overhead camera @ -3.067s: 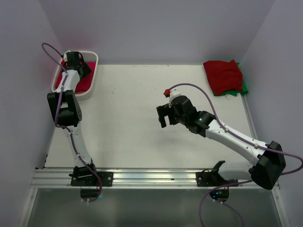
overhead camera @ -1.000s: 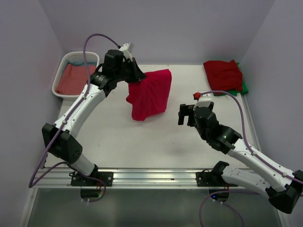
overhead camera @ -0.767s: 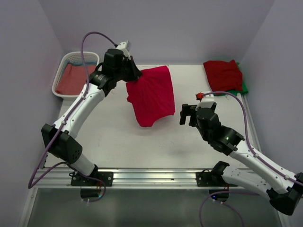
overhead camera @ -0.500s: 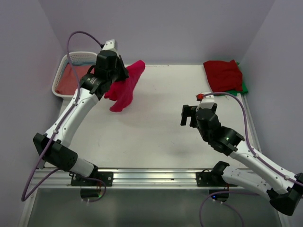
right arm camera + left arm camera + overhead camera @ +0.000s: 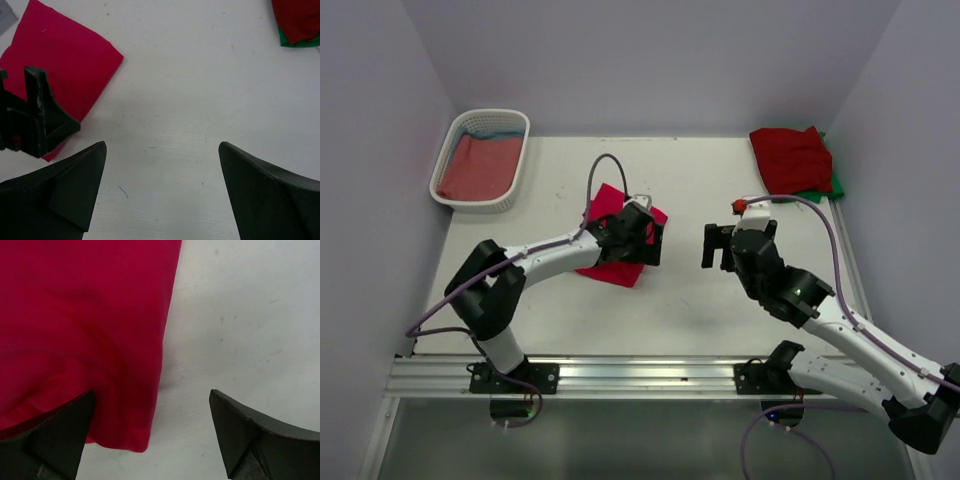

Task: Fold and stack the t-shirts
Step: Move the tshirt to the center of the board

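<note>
Lying flat on table (image 5: 560, 300) was crimson tee (image 5: 608, 204). Left gripper (image 5: 647, 240) hung low over its edge, jaws wide apart, holding nothing. Right gripper (image 5: 718, 248) nearby, jaws apart, empty.

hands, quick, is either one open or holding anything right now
left hand: open, low over the tee, gripping nothing
right hand: open, empty, above bare table
</note>
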`<state>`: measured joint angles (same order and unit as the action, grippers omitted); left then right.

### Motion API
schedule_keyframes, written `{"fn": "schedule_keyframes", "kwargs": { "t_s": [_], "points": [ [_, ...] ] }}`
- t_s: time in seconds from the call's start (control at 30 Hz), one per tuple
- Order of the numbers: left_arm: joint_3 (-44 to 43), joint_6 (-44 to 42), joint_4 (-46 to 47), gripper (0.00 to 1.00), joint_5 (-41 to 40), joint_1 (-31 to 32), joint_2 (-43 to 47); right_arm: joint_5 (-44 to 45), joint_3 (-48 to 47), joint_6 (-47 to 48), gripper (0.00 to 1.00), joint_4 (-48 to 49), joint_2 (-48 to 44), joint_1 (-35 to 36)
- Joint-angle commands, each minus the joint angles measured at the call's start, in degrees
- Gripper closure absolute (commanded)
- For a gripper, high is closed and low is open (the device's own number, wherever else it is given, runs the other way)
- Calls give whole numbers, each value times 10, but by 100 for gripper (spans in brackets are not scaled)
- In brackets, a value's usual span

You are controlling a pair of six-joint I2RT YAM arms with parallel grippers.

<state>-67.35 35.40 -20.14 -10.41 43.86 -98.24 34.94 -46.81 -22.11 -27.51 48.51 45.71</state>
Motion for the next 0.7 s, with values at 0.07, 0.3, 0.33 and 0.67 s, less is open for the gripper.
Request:
{"fn": "schedule_keyframes", "kwargs": {
  "t_s": [0.07, 0.3, 0.33, 0.67],
  "points": [
    [56, 30, 63, 0, -103, 3, 126, -22, -24, -4, 1, 10, 13, 2],
    [131, 28, 42, 0, -171, -47, 329, -104, -22, 25, 1, 67, 62, 2],
    [146, 27, 43, 0, -173, -55, 352, -116, -35, 35, 1, 72, 96, 2],
    [207, 59, -32, 0, -205, -83, 532, -336, -260, 100, 16, 57, 416, 2]
  ]
}}
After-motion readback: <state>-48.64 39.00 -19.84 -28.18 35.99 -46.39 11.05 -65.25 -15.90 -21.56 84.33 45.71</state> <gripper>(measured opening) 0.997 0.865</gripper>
